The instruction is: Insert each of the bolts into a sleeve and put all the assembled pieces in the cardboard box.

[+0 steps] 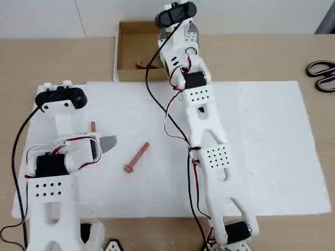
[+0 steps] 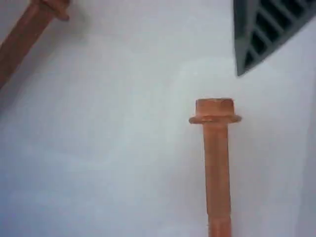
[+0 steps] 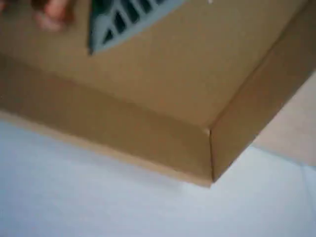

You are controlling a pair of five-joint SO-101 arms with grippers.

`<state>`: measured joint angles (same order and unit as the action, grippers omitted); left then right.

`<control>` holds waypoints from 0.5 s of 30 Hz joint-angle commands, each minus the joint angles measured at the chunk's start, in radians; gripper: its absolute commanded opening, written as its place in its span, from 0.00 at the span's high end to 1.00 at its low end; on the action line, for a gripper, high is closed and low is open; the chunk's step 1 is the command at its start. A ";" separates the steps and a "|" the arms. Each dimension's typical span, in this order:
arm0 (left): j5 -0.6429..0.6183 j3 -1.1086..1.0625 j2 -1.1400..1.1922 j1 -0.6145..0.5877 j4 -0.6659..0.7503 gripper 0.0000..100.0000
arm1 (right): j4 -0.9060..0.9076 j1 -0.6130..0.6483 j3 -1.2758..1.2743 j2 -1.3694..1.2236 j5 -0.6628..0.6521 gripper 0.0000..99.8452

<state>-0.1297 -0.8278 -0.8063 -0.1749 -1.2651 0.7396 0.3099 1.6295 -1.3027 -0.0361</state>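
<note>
Left gripper is held over the white foam sheet. One bolt is seen close by it, head turned away from the wrist camera, and a second bolt is laid flat on the sheet, apart from it toward the middle. Right gripper is held over the cardboard box, where a copper-coloured piece is seen on the floor by the near wall. Open or closed cannot be told for either gripper.

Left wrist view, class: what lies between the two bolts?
Only bare white sheet lies between the nearer bolt and the farther bolt, as the left wrist view shows.
</note>
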 commanded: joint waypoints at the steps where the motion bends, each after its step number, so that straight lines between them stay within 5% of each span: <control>1: 0.008 0.050 -0.023 -0.002 -0.026 0.67 | 0.211 -0.008 0.055 0.272 -0.011 0.70; 15: 0.008 0.044 -0.023 -0.005 -0.040 0.67 | 0.954 -0.015 0.052 0.837 -0.012 0.70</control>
<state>-0.1281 -0.8263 -0.8063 -0.1749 -1.3019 1.5819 0.3084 1.6372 -0.6153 -0.0361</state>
